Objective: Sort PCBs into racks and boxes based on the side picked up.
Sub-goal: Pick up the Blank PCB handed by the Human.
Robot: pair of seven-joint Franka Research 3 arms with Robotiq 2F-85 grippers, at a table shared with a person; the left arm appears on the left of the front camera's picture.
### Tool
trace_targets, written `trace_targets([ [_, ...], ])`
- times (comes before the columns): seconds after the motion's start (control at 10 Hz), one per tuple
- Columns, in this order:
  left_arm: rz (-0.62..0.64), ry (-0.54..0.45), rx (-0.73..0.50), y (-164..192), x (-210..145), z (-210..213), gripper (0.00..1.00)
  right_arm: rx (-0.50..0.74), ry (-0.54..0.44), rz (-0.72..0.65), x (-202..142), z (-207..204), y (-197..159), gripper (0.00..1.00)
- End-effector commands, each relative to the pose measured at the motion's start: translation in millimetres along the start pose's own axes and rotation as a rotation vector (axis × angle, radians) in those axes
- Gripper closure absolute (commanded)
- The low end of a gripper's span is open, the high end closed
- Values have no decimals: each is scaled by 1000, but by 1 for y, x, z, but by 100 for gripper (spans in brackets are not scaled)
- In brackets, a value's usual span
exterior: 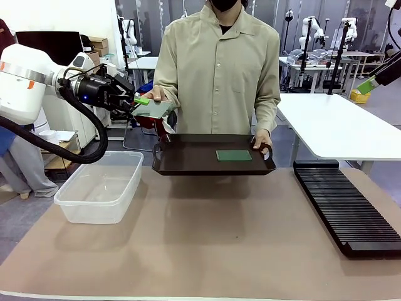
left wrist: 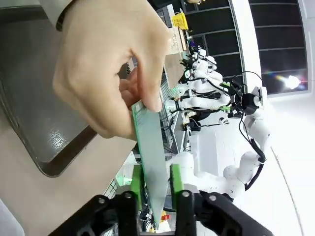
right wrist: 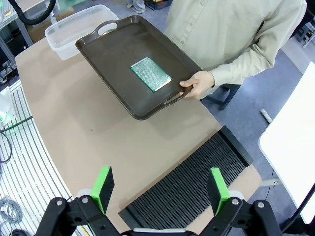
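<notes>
I've the tub [exterior: 94,210] at nine o'clock, rack [exterior: 351,207] at three. On the tray [exterior: 188,157] at twelve lies one board [exterior: 234,155]; a second board [exterior: 152,108] is at eleven.

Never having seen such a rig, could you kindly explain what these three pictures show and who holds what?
These are two white robot arms at a table, facing a person. The front picture looks across the table; the other two come from a camera on each arm's wrist. On the table lie a clear box, at the robot's left, and a black slotted rack, at its right. The person holds a dark tray above the table with one hand; a green PCB lies on it. The other hand offers a second PCB to the left gripper, whose green pads flank it; whether they pinch it I cannot tell. The right gripper hangs open and empty over the rack.
</notes>
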State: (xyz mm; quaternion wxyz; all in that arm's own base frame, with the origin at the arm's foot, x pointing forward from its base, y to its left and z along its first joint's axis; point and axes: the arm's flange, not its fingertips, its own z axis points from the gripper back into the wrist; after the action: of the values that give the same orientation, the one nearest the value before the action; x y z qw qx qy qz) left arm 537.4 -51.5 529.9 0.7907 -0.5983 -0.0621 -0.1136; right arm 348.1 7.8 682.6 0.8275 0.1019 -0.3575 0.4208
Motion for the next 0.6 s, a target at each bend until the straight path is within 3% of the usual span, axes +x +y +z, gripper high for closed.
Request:
trace_targets([
  [0.0,11,19,-43,0,2,-2,100,3,1,0,-1,0,0,0],
  [0.5,23,8,-75,1,2,-2,100,3,1,0,-1,0,0,0],
])
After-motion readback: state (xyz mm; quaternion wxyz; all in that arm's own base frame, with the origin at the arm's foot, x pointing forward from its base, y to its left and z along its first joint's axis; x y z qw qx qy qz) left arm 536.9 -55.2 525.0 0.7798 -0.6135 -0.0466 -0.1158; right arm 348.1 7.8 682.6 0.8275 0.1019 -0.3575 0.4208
